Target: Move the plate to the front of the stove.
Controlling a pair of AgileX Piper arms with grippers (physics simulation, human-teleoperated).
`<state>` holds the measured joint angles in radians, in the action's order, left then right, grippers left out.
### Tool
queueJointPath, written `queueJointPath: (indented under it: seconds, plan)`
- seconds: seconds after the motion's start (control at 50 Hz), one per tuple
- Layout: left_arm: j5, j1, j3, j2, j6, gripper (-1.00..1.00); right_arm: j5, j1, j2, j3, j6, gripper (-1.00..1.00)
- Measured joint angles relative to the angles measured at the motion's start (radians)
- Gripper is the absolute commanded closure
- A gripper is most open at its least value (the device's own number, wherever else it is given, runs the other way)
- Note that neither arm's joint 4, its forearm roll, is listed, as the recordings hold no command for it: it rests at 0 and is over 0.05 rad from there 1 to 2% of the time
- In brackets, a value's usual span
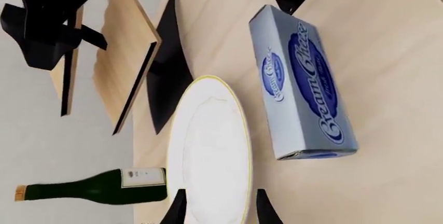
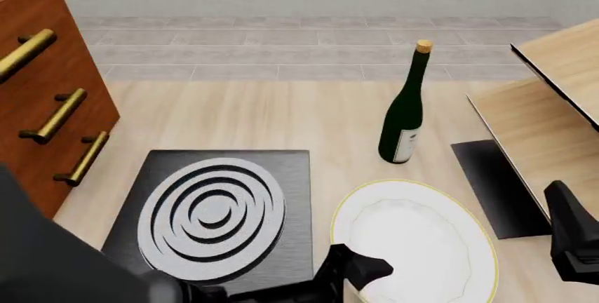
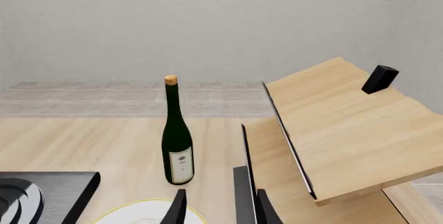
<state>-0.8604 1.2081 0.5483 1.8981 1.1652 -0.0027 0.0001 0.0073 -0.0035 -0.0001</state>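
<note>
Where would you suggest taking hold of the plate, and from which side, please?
Probably at the thin gold rim on the plate's near-left edge, coming in low from the left arm's side. It lies flat and is too wide to span, so pinch the edge above and below. The left hand already straddles that rim; the bottle stands beyond the far edge.

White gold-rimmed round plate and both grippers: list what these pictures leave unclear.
- White gold-rimmed round plate: near edge cut off by the front view's bottom; black left gripper overlaps it.
- Left gripper: fingertips straddle the plate's rim, contact unclear.
- Right gripper: only fingertips show in its wrist view.
</note>
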Motion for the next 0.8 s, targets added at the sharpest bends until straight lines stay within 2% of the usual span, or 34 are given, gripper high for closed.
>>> queueJointPath:
  seconds: [0.8]
  plan:
    - [-0.066,-0.005,0.084,0.130,-0.024,-1.00,0.000,0.000,0.000,0.000,0.000,-1.00]
